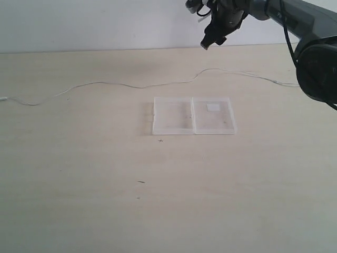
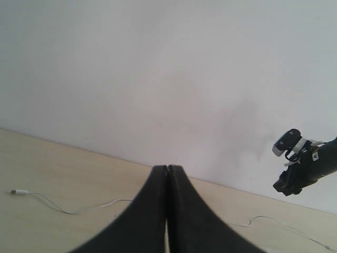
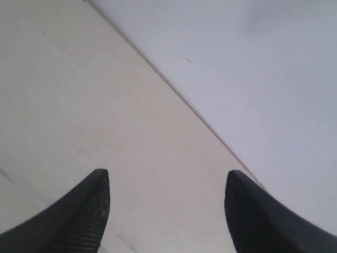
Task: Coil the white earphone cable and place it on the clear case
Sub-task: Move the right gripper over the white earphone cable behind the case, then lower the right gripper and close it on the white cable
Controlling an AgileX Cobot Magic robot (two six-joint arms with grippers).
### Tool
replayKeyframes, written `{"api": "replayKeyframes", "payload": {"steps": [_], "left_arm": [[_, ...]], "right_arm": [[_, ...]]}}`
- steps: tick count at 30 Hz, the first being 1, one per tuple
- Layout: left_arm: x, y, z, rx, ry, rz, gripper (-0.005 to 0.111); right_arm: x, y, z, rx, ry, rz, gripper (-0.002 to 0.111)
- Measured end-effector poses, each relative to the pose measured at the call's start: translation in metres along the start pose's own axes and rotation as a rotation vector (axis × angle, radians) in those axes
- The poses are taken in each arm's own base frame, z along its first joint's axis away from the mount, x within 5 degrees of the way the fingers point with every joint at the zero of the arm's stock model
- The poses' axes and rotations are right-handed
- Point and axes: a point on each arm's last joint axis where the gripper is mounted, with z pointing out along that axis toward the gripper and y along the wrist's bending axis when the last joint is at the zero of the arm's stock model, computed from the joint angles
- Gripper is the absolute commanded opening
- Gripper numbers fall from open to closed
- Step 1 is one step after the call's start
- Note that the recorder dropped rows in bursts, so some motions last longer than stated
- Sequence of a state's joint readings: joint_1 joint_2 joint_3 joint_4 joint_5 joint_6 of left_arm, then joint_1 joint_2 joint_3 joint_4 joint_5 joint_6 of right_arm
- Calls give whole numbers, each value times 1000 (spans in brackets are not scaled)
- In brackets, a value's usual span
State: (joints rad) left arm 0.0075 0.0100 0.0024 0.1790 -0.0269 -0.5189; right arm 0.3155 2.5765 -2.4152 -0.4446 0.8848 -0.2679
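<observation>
While the right fingers [image 3: 89, 211] hang apart above the desk [image 1: 158, 200] and the left fingers [image 2: 150, 205] sit pressed together, any pinch could slip off that thin, flat-lying cable [image 1: 158, 85].

Pale, matt, smooth wood-look table [image 1: 79, 200]. Transparent, slightly glossy plastic for the clear case [image 1: 174, 117]. Thin white earphone cable [image 1: 137, 87], smooth coating. Matt black fingers [image 3: 84, 221] on the right gripper [image 3: 166, 182], fine ribbed texture inside.

Left hand [image 2: 167, 168] closed tight. White earphone cable [image 2: 67, 212] lay slack across worktop [image 2: 63, 163]; right hand [image 2: 288, 184] hung above far end.
</observation>
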Motion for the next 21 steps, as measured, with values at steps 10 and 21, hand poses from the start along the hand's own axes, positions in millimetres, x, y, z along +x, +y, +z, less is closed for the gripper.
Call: {"api": "replayKeyframes", "payload": {"steps": [10, 21], "left_arm": [[0, 0, 0, 0, 0, -1, 0], [0, 0, 0, 0, 0, -1, 0]], "right_arm": [[14, 24, 14, -197, 51, -670, 56], [24, 48, 43, -272, 30, -750, 56]]}}
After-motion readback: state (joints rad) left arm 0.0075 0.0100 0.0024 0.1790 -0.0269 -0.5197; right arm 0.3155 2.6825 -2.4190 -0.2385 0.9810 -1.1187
